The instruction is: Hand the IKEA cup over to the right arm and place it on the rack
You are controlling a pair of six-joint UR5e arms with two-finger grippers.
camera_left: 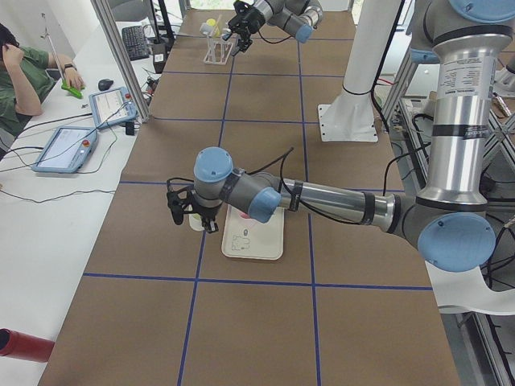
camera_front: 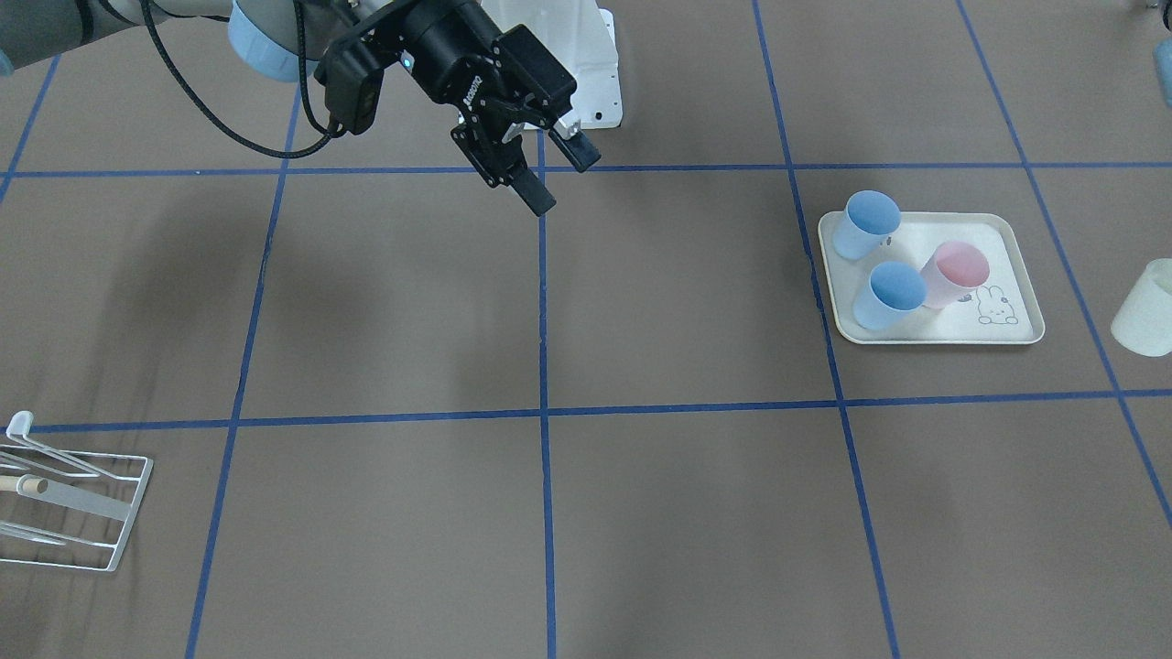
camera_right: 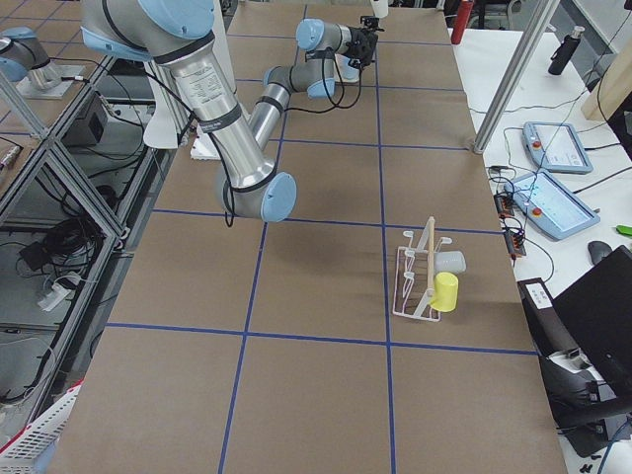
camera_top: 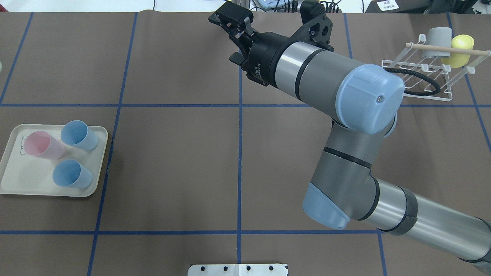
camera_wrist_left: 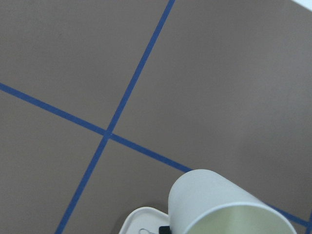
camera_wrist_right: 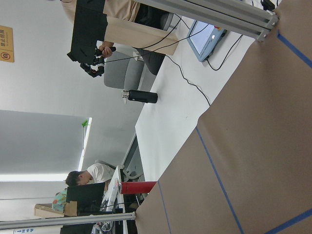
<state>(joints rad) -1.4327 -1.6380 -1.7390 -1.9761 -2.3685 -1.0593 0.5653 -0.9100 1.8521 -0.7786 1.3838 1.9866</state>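
Little is done: the pale IKEA cup (camera_front: pixel 1144 307) is lifted at the front view's right edge beside the rabbit-print tray (camera_front: pixel 1012 265), held in the left claw (camera_left: pixel 189 211), the right claw (camera_front: pixel 568 183) hangs spread and empty top centre, and handover and placing on the lower-left rack (camera_front: pixel 82 502) remain.

The right arm (camera_top: pixel 345 165) is built of grey and brushed-silver tubes ringed with black bands, its joints capped in pale blue. A black braided cable (camera_front: pixel 265 151) loops to the black right gripper (camera_front: pixel 566 181), which bears white lettering and a small blue light. The left arm (camera_left: pixel 338 201) wears matching colours.
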